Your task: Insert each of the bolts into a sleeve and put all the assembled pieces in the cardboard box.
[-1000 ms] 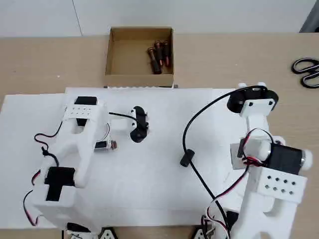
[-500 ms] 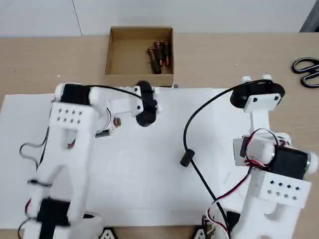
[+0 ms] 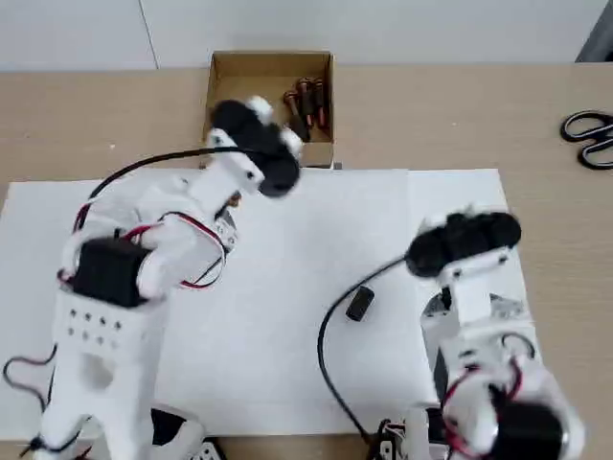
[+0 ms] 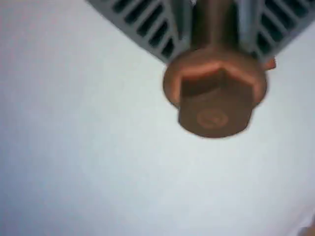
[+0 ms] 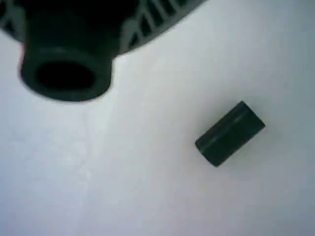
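Note:
A copper bolt (image 4: 215,93) hangs head-first from my left gripper (image 4: 212,27), whose ribbed grey fingers (image 4: 142,24) are shut on its shank. In the high view that gripper (image 3: 230,206) hovers over the white sheet just before the cardboard box (image 3: 207,105), which holds several assembled pieces (image 3: 305,103). My right gripper (image 5: 69,34) is shut on a black sleeve (image 5: 64,69), its bore facing the camera. A second black sleeve (image 5: 230,133) lies on the sheet close by, and it is at mid-table in the high view (image 3: 359,303).
A white sheet (image 3: 287,316) covers the work area. The right arm (image 3: 465,244) stands at the sheet's right side, and its black cable (image 3: 326,335) loops past the loose sleeve. Scissors (image 3: 589,139) lie at the far right edge.
The left arm has lifted and swung toward the box with the bolt. The right arm has pulled back toward the near edge, closer to the loose sleeve.

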Robot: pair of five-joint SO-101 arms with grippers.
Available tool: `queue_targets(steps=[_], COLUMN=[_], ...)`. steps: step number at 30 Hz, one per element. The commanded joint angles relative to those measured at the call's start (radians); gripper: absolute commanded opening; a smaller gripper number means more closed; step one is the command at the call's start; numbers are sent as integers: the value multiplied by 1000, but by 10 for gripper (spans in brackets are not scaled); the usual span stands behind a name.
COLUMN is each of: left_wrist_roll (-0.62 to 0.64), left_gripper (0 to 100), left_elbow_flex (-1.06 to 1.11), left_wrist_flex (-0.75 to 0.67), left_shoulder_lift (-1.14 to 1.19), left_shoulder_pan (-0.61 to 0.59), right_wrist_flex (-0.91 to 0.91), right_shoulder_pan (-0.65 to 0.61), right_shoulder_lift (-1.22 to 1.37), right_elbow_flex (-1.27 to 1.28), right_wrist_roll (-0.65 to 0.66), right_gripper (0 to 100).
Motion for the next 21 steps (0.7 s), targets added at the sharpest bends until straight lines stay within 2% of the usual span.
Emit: queue_targets(steps=[1, 7, 9, 15, 18, 21], left_wrist_roll=[201, 497, 608, 875, 902, 904], left_gripper=[6, 6, 6, 6, 6, 6], left_elbow_flex=[90, 377, 483, 774, 906, 986], left_wrist_flex=[-158, -384, -460, -640, -694, -690], left_shoulder_lift=[-121, -339, -425, -718, -864, -1013], left_shoulder_pan=[-12, -14, -18, -9, -9, -9], right_wrist_flex=[-105, -214, -217, -255, -308, -372], right_shoulder_pan=[-4, -7, -44, -286, -444, -585], right_shoulder_lift=[-159, -410, -452, -433, -433, -433], right_elbow_flex=[123, 359, 420, 483, 529, 562], right_wrist_roll=[-15, -160, -192, -382, -427, -423], right_gripper=[3, 3, 2, 2, 2, 2])
